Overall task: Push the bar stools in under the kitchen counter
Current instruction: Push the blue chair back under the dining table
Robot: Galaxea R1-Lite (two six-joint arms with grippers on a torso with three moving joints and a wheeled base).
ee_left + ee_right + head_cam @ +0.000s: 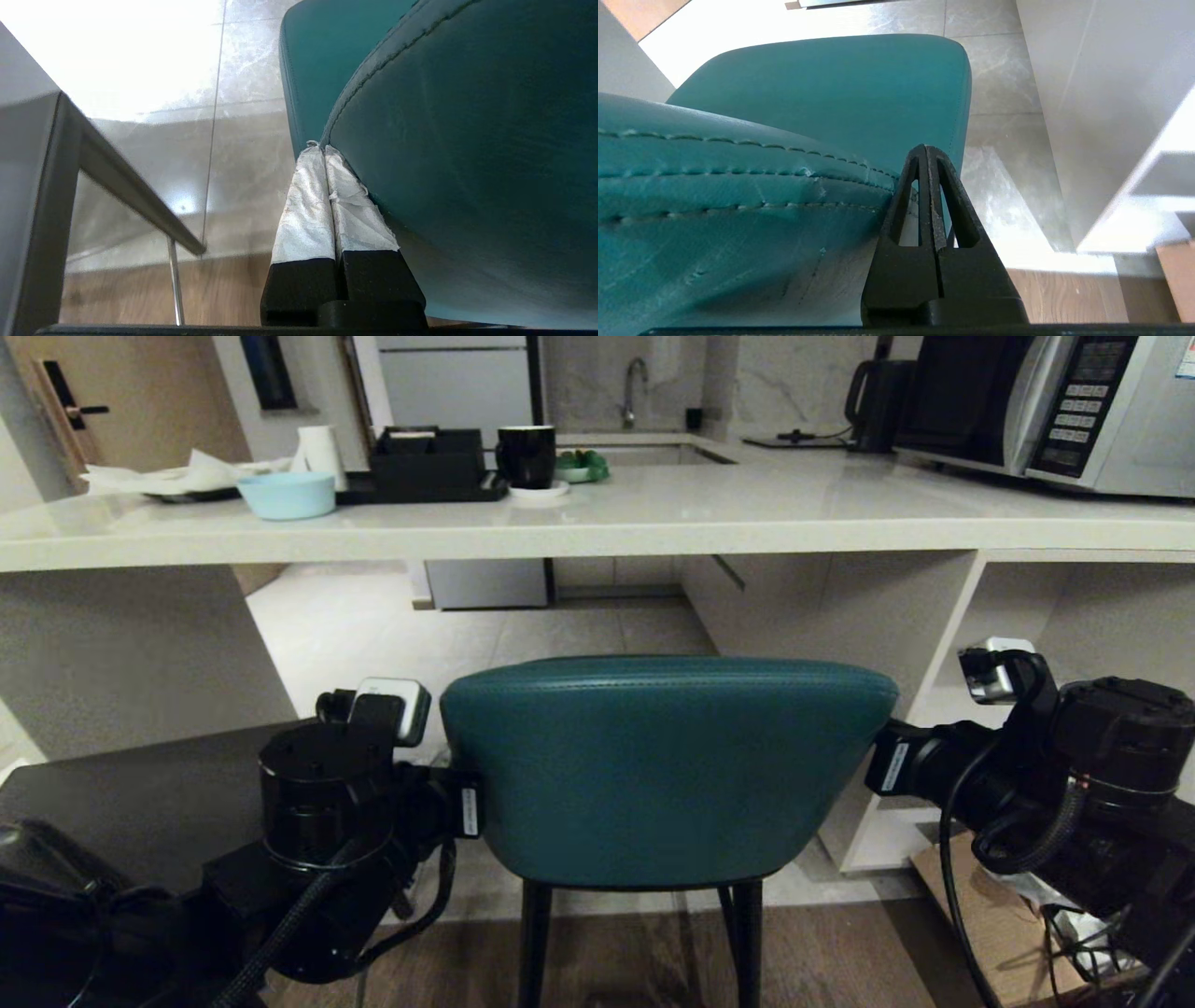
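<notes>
Head view: the teal stool (667, 765) stands with its curved back toward the robot, squarely in front of the open knee space under the pale worktop (597, 527) — its back not yet beneath the thick edge. The left tool (321, 151) has its taped fingers (306, 205) pressed together, closed on nothing, lying against the left flank of the stool's back. The right tool (927, 151) is likewise closed and empty — its black fingers (955, 205) rest against the back's right edge. A dark grey flat top (140, 798) shows at lower left.
</notes>
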